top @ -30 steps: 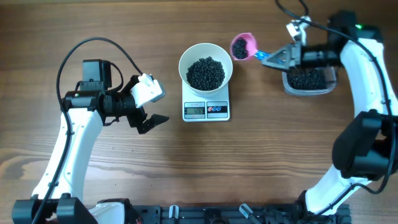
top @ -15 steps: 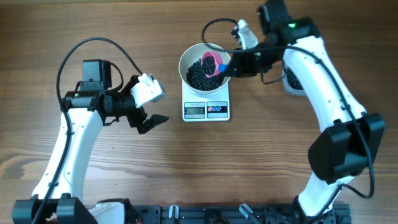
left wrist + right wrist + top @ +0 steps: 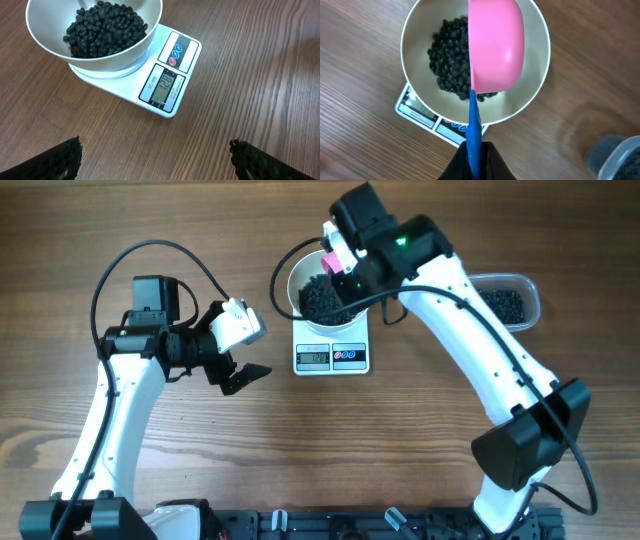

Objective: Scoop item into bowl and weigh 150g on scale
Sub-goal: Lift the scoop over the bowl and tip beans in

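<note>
Robotics lab bench is indicated, cabled left arm (image 3: 110, 410) and right arm (image 3: 480, 350) mounted on a black rail (image 3: 330, 525) at the near edge of the wood-grain tabletop (image 3: 300, 450).

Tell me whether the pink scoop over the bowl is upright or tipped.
Tipped: the pink scoop shows its rounded back, rolled sideways over the beads in the bowl.

**Tub, scoop and bare wood**

A clear plastic tub (image 3: 500, 277) sits on the brown wood-grain table (image 3: 400, 440). Well left of the tub, a pink scoop (image 3: 497, 45) is raised off the table and tipped on its side, its blue handle (image 3: 474, 130) trailing behind.
</note>
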Motion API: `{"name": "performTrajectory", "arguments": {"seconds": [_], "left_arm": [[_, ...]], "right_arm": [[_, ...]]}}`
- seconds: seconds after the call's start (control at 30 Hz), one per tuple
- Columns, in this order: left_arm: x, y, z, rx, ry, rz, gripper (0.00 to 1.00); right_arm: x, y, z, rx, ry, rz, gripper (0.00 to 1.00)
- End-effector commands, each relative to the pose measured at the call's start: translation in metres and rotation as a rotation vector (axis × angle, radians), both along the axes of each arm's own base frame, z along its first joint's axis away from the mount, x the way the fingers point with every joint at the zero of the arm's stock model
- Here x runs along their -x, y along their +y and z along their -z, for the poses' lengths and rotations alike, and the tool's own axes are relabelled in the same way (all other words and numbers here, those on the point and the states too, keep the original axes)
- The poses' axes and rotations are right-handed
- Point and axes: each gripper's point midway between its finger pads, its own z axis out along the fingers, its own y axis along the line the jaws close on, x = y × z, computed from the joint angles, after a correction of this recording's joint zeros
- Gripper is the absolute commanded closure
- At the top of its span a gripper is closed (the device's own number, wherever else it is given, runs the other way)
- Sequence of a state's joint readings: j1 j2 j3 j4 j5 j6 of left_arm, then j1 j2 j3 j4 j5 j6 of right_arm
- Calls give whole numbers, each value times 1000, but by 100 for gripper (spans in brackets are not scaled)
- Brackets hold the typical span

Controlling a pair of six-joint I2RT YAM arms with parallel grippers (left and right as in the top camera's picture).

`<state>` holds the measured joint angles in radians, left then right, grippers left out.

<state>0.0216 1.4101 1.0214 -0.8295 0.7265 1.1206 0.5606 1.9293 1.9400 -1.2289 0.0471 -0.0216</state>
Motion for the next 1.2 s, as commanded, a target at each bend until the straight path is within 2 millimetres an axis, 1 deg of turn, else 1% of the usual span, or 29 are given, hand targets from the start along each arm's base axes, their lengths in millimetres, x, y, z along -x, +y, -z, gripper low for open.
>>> {"name": "performTrajectory", "arguments": {"seconds": [0.0, 0.17, 0.23, 0.47, 0.57, 0.67, 0.83, 0.9, 0.97, 1.07, 1.1, 1.17], "left_arm": [[-1, 0, -1, 6, 3, -5, 0], [-1, 0, -1, 6, 3, -5, 0], [-1, 0, -1, 6, 3, -5, 0], [-1, 0, -1, 6, 3, -5, 0], [-1, 0, -1, 6, 3, -5, 0], [-1, 0, -1, 6, 3, -5, 0], [-1, 0, -1, 6, 3, -5, 0], [-1, 0, -1, 6, 3, -5, 0], [-1, 0, -1, 6, 3, -5, 0], [-1, 0, -1, 6, 3, -5, 0], [-1, 0, -1, 6, 3, -5, 0], [-1, 0, -1, 6, 3, -5, 0]], "right_arm": [[-6, -1, -10, 86, -80, -28, 96], [-7, -3, -20, 193, -164, -62, 96], [-6, -1, -22, 200, -176, -70, 96], [-7, 0, -22, 193, -180, -66, 96], [-8, 4, -21, 143, -163, -71, 96], [-9, 4, -21, 86, -135, -58, 96], [-16, -9, -35, -70, -99, 3, 96], [-20, -21, -45, -138, -94, 36, 96], [-25, -37, -59, -209, -97, 79, 96], [-29, -55, -71, -273, -100, 116, 96], [-31, -61, -73, -286, -97, 134, 96], [-31, -65, -74, -317, -84, 137, 96]]}}
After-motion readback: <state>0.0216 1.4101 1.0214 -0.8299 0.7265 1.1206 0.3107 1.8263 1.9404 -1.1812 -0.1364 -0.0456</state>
